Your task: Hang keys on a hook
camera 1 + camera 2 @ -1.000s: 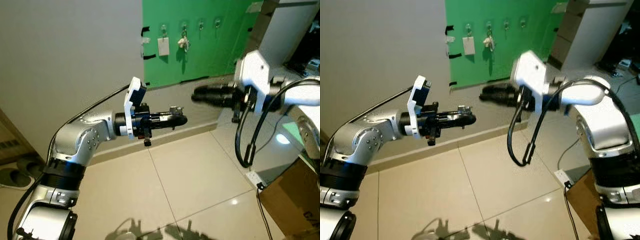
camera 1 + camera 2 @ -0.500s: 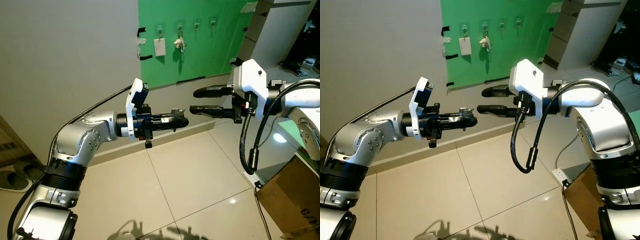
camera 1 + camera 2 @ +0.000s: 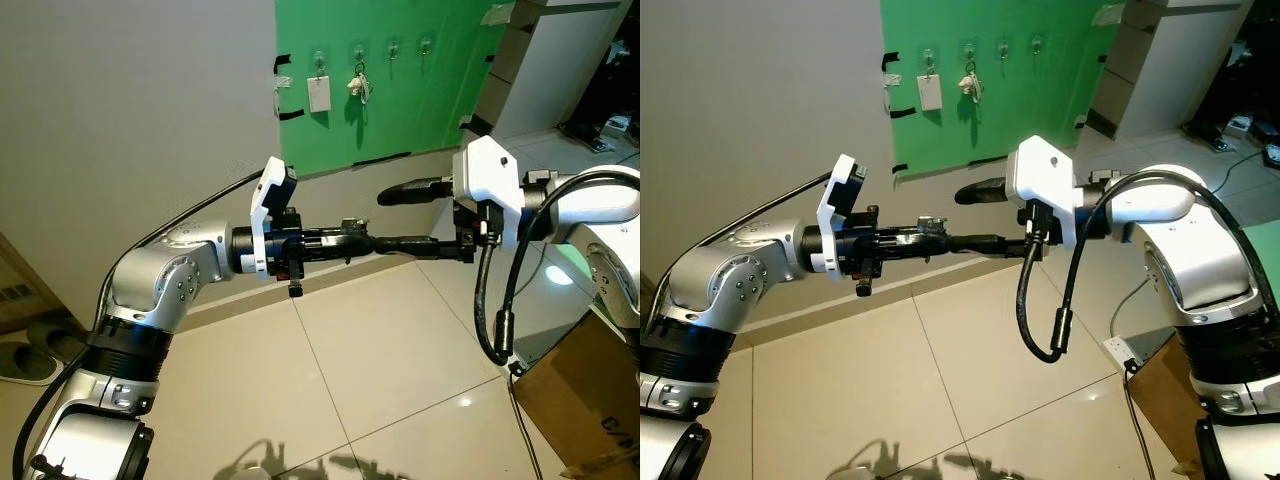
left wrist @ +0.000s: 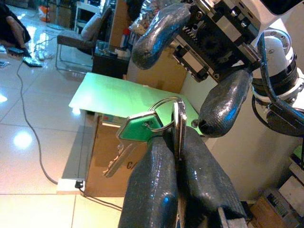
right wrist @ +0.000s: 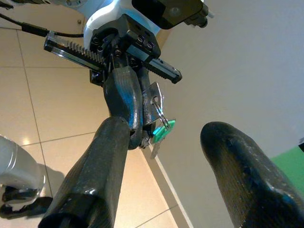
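Out over the tiled floor point(image 3: 380, 350), now reaching closer than a moment ago: right gripper point(image 3: 385, 217), fingers spread wide near the keys point(image 4: 142, 130). Left gripper point(image 3: 350, 240) clenched tight on the keys. Looks like a swap between grippers. Far from the hooks point(image 3: 358, 47) on the green wall point(image 3: 420, 100).

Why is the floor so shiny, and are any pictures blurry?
In the left eye view, lamp glare and arm shadows show on the glossy floor tiles; both eye views look sharp. In the left wrist view, the keys are crisp, and the room behind looks sharp too.
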Controlling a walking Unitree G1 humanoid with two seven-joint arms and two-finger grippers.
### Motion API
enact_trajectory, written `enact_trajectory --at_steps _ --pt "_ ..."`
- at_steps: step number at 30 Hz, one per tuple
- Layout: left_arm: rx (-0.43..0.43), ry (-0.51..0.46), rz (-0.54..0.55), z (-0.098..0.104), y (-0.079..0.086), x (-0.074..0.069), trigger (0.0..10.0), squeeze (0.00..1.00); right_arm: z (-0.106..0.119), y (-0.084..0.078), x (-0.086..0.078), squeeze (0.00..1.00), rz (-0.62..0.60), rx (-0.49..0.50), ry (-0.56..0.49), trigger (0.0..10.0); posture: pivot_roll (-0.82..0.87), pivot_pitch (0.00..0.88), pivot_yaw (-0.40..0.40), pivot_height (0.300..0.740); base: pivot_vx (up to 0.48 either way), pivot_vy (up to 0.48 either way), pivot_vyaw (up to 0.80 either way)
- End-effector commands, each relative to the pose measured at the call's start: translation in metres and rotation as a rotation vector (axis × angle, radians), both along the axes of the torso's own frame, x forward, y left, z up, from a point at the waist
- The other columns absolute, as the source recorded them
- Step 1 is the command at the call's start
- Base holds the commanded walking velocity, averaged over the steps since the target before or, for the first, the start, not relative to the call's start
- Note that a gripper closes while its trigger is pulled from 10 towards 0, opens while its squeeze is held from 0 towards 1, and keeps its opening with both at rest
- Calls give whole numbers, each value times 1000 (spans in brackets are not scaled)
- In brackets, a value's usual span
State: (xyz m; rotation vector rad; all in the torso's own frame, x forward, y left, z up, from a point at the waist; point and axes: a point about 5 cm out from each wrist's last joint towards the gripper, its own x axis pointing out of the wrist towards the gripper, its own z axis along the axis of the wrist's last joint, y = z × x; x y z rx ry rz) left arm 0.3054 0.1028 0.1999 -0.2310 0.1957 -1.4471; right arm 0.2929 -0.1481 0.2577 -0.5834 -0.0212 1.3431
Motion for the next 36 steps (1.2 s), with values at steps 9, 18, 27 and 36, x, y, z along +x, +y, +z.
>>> enact_trajectory --at_steps 9,18,27,36 --pt "11 -41 -8 7 -3 -2 10000 0 -2 3 4 0 -7 5 -4 10000 -25 0 -1 740 0 0 0" --pt "11 -41 -9 6 -3 -3 10000 0 0 3 11 0 -17 46 26 1882 -24 0 -3 740 0 0 0" --pt "18 -43 -15 6 -4 -5 10000 0 2 2 14 0 3 34 33 0 -21 0 -3 740 0 0 0" --pt "35 -45 -31 3 -6 -7 10000 0 2 6 14 0 46 -5 19 0 -21 0 -6 740 0 0 0"
